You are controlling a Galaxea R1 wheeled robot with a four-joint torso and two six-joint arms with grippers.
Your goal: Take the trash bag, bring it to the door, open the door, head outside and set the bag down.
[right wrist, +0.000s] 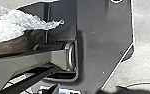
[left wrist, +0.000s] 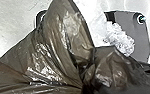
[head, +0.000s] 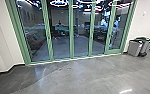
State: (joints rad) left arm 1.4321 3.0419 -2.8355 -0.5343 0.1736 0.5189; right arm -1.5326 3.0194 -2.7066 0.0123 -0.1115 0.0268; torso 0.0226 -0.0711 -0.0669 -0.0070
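The left tool's state I cannot tell, wide or narrow, and the same goes for the right tool. The trash bag (left wrist: 53, 52), dark brown and shiny, lies large before the left wrist camera, its film drawn together into tight creases, above a pale floor (head: 91, 75). Crumpled whitish plastic (left wrist: 118, 37) sits right against it, partly over the robot's dark plate. Ahead of the robot, a row of tall glass panels (head: 81, 32) in green frames (head: 71, 37) spans the space between pale walls, with a dim room and glowing ring lights (head: 58, 3) seen in the glass. Grey bins (head: 135, 48) stand near the row's right end, beside the wall (head: 146, 22).
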